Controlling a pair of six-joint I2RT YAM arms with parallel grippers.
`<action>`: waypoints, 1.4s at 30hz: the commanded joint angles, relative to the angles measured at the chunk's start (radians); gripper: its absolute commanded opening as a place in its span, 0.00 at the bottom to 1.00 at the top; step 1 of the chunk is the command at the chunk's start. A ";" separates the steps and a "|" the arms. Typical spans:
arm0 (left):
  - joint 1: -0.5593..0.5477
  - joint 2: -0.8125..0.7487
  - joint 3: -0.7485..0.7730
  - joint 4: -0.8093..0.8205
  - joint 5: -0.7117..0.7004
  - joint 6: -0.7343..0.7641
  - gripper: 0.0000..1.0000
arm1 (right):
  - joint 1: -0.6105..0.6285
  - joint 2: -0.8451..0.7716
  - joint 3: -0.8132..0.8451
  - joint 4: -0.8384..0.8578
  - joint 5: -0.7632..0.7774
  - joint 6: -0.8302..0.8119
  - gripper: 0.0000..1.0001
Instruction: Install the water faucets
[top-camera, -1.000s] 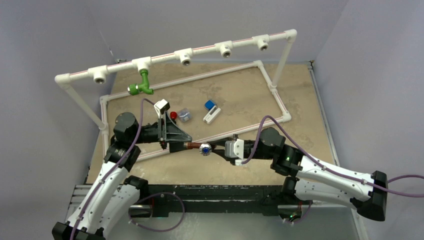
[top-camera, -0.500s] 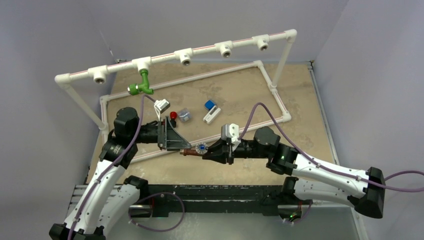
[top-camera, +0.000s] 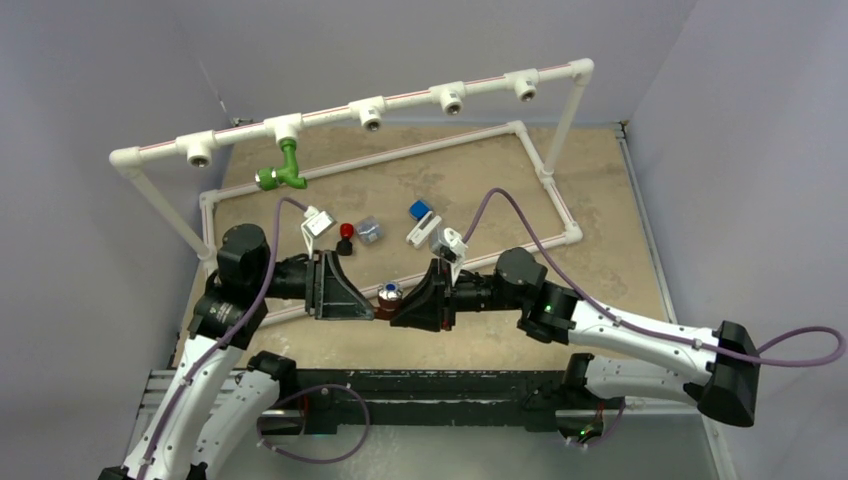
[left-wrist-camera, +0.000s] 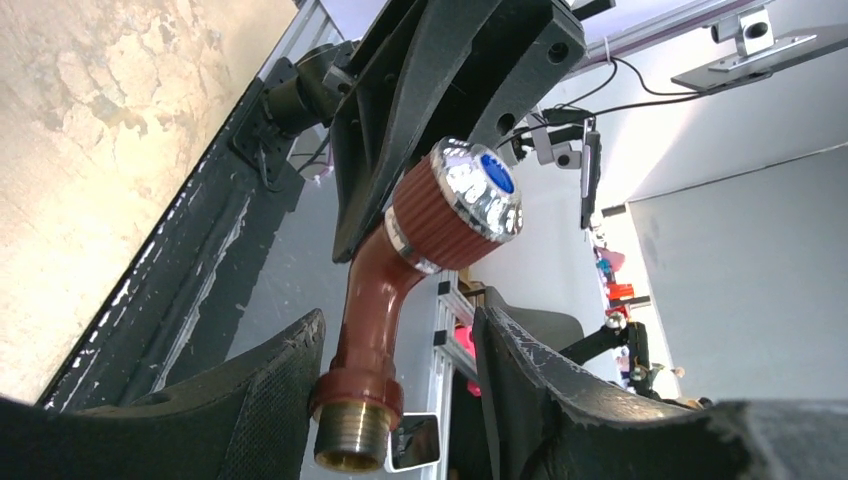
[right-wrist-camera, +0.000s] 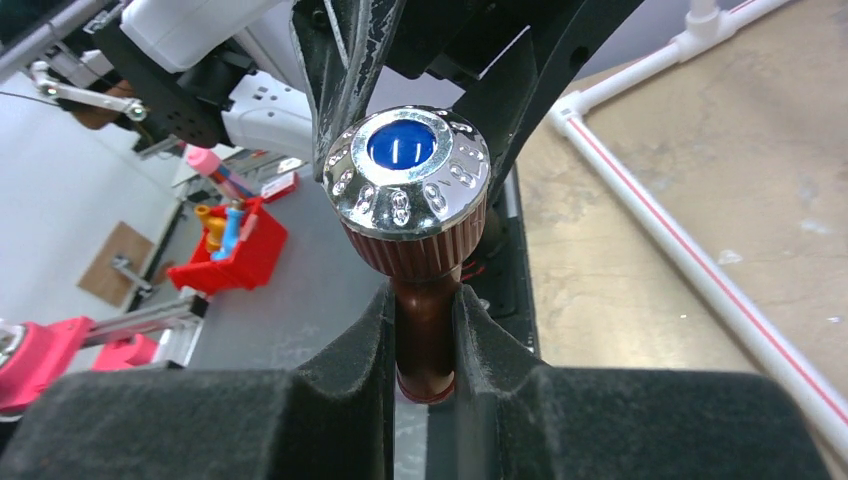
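Currently pinching brown faucet (right-wrist-camera: 412, 175) by its stem in right gripper (right-wrist-camera: 426, 335), threaded end aimed left into spread left gripper (left-wrist-camera: 395, 345); long axis roughly gripper-to-gripper.

Tan tabletop (top-camera: 480, 190): on it we log a white pipe frame (top-camera: 400, 152), red-black knob (top-camera: 345, 234), grey block (top-camera: 369, 231) and blue-white block (top-camera: 421, 220).

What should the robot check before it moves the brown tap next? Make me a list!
1. Right gripper pinches the reddish-brown plastic faucet by its stem: ok.
2. Left gripper open: ok, a gap shows beside the faucet.
3. Faucet pulled clear of the left gripper: not ok, it sits inside.
4. Brass threaded end bare: ok.
5. Empty round socket on the white pipe frame: ok.
6. Bright green plastic faucet already hanging from its socket: ok.
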 joint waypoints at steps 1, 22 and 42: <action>-0.001 -0.013 0.043 -0.013 0.009 0.078 0.53 | -0.005 0.030 0.053 0.081 -0.056 0.155 0.00; -0.001 -0.033 0.069 -0.095 -0.017 0.204 0.42 | -0.026 -0.011 -0.020 0.161 -0.042 0.315 0.00; -0.001 -0.092 -0.025 0.122 -0.027 0.026 0.00 | -0.028 -0.120 -0.138 0.277 0.089 0.326 0.63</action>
